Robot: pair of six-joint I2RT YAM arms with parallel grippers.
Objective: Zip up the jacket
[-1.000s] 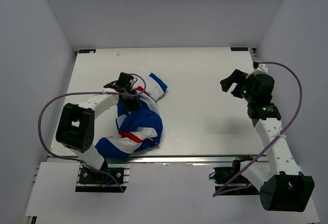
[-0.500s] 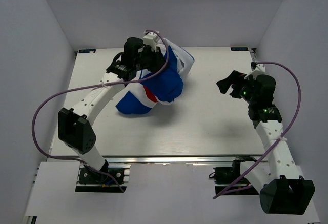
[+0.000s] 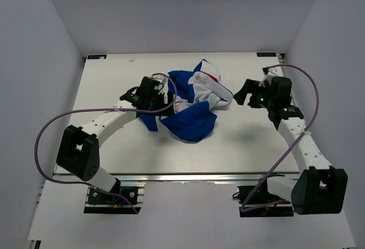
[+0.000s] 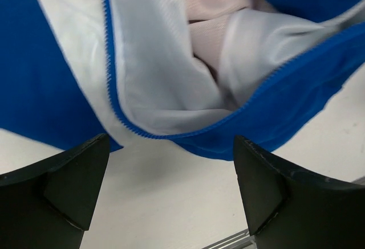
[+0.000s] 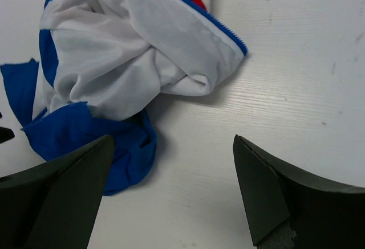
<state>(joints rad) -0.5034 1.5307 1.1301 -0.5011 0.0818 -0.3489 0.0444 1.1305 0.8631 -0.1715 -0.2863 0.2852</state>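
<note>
Jacket (image 3: 191, 125) in crumpled, unzipped heap

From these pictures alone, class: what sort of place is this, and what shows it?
Probably a robotics lab cell: left arm and right arm bolted at a white table, plain walls boxing it in, a crumpled jacket.

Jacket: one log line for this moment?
jacket: crumpled, unzipped | left gripper: open, empty | right gripper: open, empty | zipping: not started
</note>
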